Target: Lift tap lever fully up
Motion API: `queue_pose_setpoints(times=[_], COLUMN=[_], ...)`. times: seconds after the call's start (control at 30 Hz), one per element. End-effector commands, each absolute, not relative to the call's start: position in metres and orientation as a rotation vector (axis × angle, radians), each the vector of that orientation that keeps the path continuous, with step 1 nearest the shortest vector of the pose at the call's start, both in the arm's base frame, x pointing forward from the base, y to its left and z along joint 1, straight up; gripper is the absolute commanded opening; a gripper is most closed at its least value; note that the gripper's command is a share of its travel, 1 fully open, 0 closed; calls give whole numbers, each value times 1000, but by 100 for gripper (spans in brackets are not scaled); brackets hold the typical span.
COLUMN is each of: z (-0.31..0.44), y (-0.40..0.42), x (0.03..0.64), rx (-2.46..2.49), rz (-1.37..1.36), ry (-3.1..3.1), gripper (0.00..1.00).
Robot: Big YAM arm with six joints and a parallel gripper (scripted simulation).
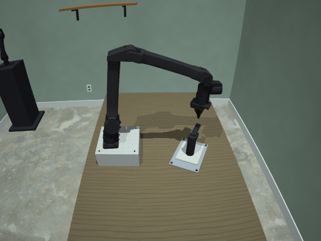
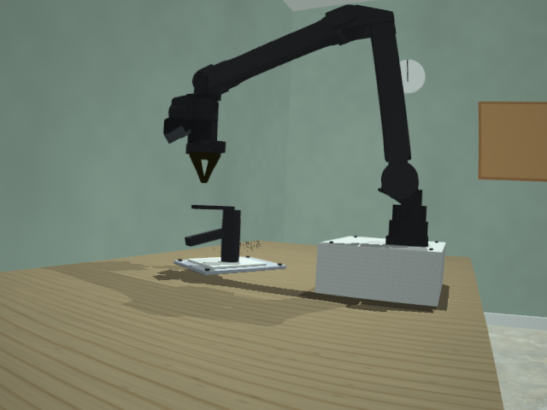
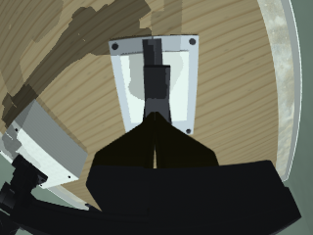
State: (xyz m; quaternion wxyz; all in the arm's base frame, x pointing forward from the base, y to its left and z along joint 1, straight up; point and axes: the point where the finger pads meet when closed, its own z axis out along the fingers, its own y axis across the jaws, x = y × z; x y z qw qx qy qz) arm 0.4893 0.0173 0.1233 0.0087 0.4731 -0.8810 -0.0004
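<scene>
Progress is barely starting, as I am reading it: I am looking across the exterior view from left to right, and the lever (image 2: 213,207) is lying flat and level at the top of the tap (image 2: 230,238), with the spout (image 2: 202,237) sticking out beneath it, so nothing is lifted yet. My gripper (image 2: 202,179) is hanging above the lever's free end, apart from it, with air showing between the tips and the handle; its fingers are pressed together into a point and are pinching nothing. The tap is standing on its plate (image 2: 270,266) on the table (image 2: 132,344), and further right my arm is rising from the base (image 2: 335,273). In the wrist view I am looking straight down past the closed fingers at the tap (image 3: 156,72) and its plate (image 3: 120,78), so I am judging the line-up over the handle to be about right. What is left, I think, is nearly everything: I am still needing to come down beside the lever's end, get the closed tips under it, and push it up through its whole swing.
</scene>
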Motion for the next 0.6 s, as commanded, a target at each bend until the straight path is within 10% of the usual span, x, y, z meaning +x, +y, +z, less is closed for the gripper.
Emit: queue_pose_setpoints(times=[0.0,0.5,0.53,0.57], z=[163,163,163,163], y=[20,21,21,21], x=[507,507,507,507], rx=[1539,1540,1541,1541], rz=[55,55,55,55], ry=[-2800,-2799,-2799,-2799], gripper=[0,0,62,62])
